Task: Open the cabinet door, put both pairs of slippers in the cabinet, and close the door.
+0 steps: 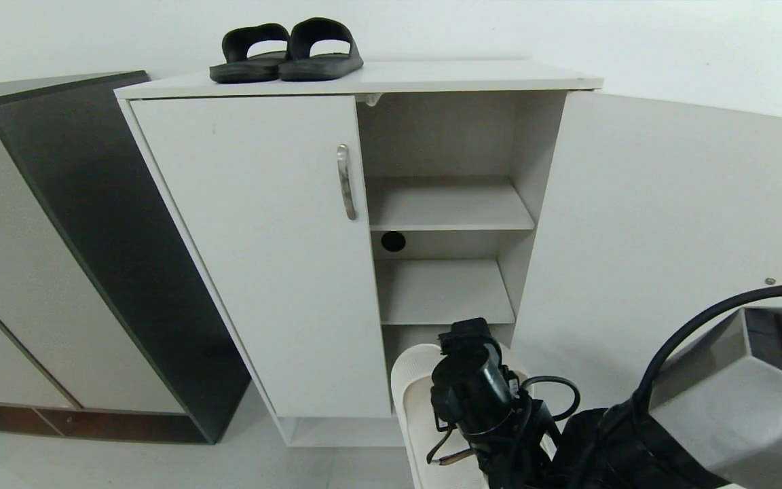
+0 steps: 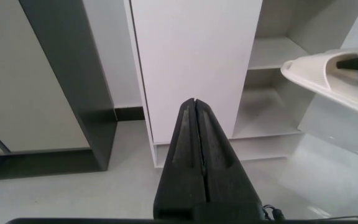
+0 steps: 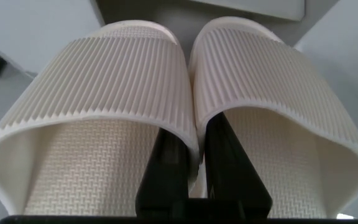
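Observation:
A pair of black slippers [image 1: 286, 54] sits on top of the white cabinet [image 1: 262, 272], toward its left. The cabinet's left door is closed, with a metal handle [image 1: 345, 182]. Its right door [image 1: 649, 231] is swung open, baring the shelves [image 1: 445, 204]. My right gripper [image 1: 471, 339] is low in front of the open side, shut on a pair of cream ribbed slippers [image 3: 129, 87] held side by side by their inner straps. My left gripper [image 2: 194, 124] hangs low before the closed door, shut with nothing in it; from there the cream slippers [image 2: 328, 68] appear off to one side.
A dark grey cabinet [image 1: 92, 238] with pale doors stands close against the white cabinet's left side. A round hole [image 1: 393, 241] is in the back panel under the upper shelf. Bare grey floor [image 1: 160, 468] lies in front.

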Controlling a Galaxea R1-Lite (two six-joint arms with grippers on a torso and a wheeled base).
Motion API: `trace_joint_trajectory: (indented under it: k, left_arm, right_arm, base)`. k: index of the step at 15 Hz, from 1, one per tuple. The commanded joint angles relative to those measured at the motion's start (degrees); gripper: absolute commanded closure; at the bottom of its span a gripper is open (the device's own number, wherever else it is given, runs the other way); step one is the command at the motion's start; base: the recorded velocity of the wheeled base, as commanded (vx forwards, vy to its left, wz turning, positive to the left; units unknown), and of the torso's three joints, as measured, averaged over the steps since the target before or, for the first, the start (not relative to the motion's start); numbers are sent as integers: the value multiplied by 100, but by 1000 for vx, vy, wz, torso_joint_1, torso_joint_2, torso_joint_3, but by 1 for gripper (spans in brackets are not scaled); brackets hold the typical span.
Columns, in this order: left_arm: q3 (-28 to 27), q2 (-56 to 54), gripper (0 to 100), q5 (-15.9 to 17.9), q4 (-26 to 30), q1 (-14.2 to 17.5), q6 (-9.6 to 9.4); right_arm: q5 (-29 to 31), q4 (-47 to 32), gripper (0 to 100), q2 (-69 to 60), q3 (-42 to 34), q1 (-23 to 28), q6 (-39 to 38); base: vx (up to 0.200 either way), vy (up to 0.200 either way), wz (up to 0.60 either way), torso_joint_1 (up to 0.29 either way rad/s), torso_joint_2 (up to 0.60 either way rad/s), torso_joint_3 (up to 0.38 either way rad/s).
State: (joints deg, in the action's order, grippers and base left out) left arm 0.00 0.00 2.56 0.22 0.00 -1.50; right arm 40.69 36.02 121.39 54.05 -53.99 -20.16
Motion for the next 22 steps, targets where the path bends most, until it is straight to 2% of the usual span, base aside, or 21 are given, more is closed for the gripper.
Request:
trace_joint_trajectory:
  k: [1, 5, 7, 9, 11, 14, 17, 22]
  left_arm:
    - [0, 9, 100, -1, -4, 0, 1]
    - [0, 9, 100, -1, 4, 0, -8]
    - [0, 9, 100, -1, -4, 0, -35]
    - [0, 9, 100, 8, 4, 0, -96]
    - [0, 9, 100, 8, 4, 0, -70]
    - [0, 9, 100, 8, 4, 0, -70]
    - [0, 9, 100, 8, 4, 0, -70]
    - [0, 9, 100, 8, 4, 0, -70]
  right_arm:
    - [132, 54, 100, 227, 53, 3, 4]
    - [246, 405, 100, 350, 61, 3, 65]
    - [290, 687, 100, 376, 79, -32, 355]
    - [334, 1557, 100, 490, 70, -15, 883]
    - [580, 2401, 100, 622, 53, 117, 1340]
    - [589, 3148, 100, 842, 9, 258, 1603]
    - [738, 3570, 100, 1185, 9, 346, 1621]
    - [738, 3807, 100, 1150, 9, 363, 1753]
  base:
    - [0, 0, 0, 2, 2, -188]
    - [0, 0, 0, 2, 6, -190]
    - [0, 0, 0, 5, 10, -202]
    - [0, 0, 0, 5, 5, -193]
    - [0, 0, 0, 0, 5, -195]
    - [0, 0, 0, 0, 6, -52]
    - [0, 0, 0, 0, 0, 0]
    - [0, 0, 0, 0, 0, 0]
